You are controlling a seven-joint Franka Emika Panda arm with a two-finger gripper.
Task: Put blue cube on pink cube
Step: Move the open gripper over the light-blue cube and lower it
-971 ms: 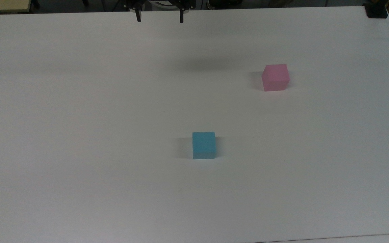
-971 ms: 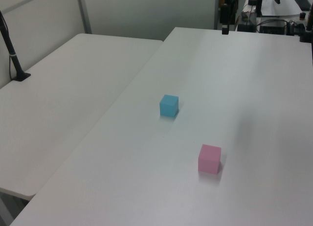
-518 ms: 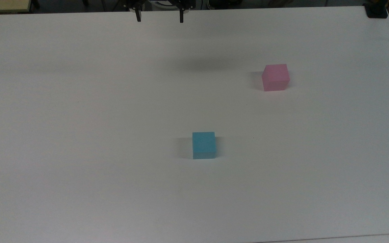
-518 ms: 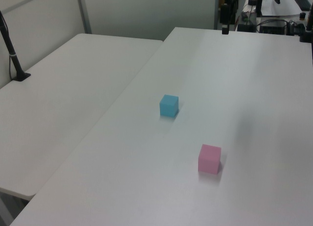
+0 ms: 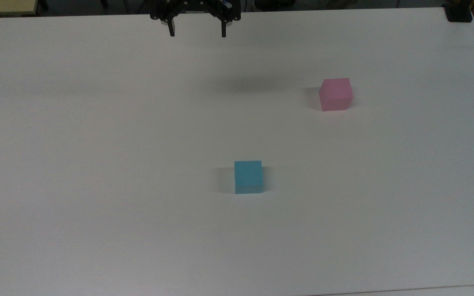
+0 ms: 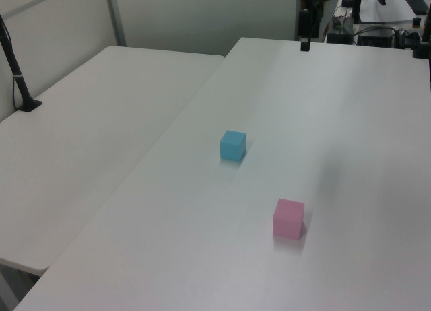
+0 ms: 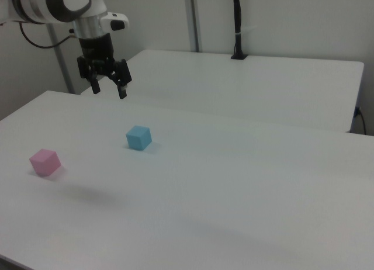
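A plain white table [image 5: 97, 164] takes up nearly the whole top view, with a strip of darker room clutter along its far edge. At twelve o'clock, just left of centre, the gripper [image 5: 197, 32] hangs over the table's far edge, its two dark fingers [image 5: 172, 31] pointing down and set wide apart with nothing between them. The blue cube [image 5: 248, 176] sits flat on the table a little below centre, roughly at six o'clock from the gripper and well apart from it. The pink cube [image 5: 335, 94] rests at about two o'clock from the blue cube, also well apart (its faces slightly turned against the table's edges). A soft shadow lies on the table between the gripper and the pink cube.

In the left view the same table [image 6: 350, 122] runs away from the camera, with a second white table [image 6: 81, 163] butted against it on the left view's left. The blue cube [image 6: 232, 145] stands near the middle; the pink cube [image 6: 288, 218] lies at about five o'clock from it, nearer the camera. The gripper [image 6: 305, 44] shows at one o'clock above the far edge, seen side-on.

In the right view the white arm [image 7: 64, 4] reaches in from the upper left, and the gripper [image 7: 109, 90] hangs in the air above the table [image 7: 234, 188], spread open and empty. The blue cube [image 7: 138, 137] sits at about five o'clock from it; the pink cube [image 7: 45, 162] lies at eight o'clock from the blue cube, both resting on the table.
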